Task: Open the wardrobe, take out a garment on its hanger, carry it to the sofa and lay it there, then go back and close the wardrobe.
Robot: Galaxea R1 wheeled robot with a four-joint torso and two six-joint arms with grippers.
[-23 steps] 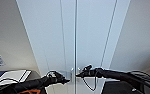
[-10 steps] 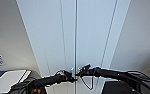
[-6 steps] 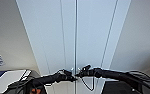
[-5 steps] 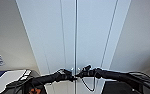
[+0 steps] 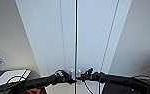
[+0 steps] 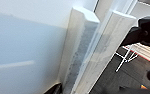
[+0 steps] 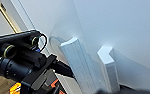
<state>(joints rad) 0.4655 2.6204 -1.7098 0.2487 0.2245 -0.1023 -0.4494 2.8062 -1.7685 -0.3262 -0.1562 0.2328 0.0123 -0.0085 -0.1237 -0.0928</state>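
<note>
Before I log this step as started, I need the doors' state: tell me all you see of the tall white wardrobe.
The tall white wardrobe has two plain flat matte doors, shut, a thin dark seam between them. Two small white vertical handles flank the seam low down. The left gripper and right gripper sit at those handles.

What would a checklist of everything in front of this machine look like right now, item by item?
Surface: the white wardrobe front, doors shut, a dark seam down the middle.
Job's things: two small white handles either side of the seam; both also show close up in the wrist views.
Clutter: nothing seen on the wardrobe.
Grippers: left gripper at the left handle, right gripper at the right handle; whether the fingers have closed cannot be told.
Cables: black cables looping along the left arm; another hangs below the right arm.
Surroundings: plain wall on both sides, a white and blue object low at the left, dark floor in the left wrist view.
</note>
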